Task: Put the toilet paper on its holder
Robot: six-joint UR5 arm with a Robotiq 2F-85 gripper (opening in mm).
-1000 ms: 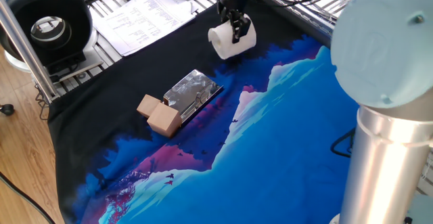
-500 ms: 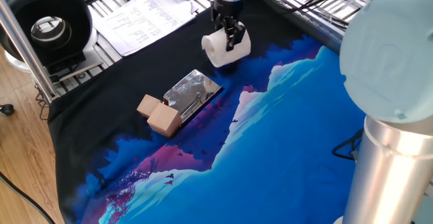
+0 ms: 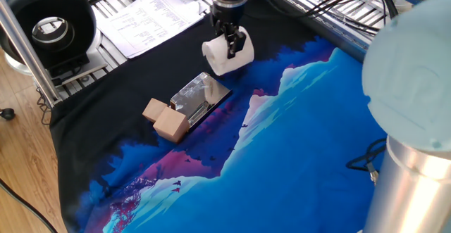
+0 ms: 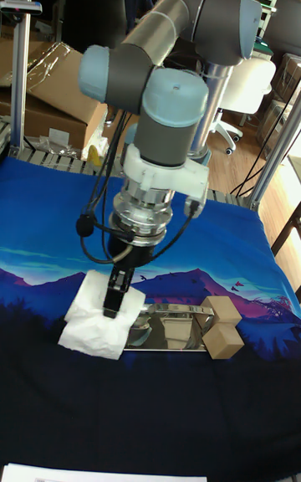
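Observation:
The toilet paper [image 3: 224, 58] [image 4: 94, 320] is a white roll held above the dark cloth, just past the far end of the holder. My gripper [image 3: 232, 44] [image 4: 115, 294] is shut on it, with one black finger on its outer side. The holder [image 3: 199, 97] [image 4: 171, 325] is a shiny silver plate lying flat. Two light wooden cubes [image 3: 165, 119] [image 4: 221, 325] sit at its end away from the roll. In the tall fixed view the roll's edge sits right beside the plate's end; whether they touch cannot be told.
Printed paper sheets [image 3: 151, 15] lie at the back left. A black round spool [image 3: 46, 23] stands at the far left beside a metal post [image 3: 25, 46]. Cables [image 3: 331, 4] run across the back right. The arm's grey column [image 3: 412, 120] fills the right.
My gripper has carried the roll left and slightly toward the holder over the last second. The holder and cubes have not moved.

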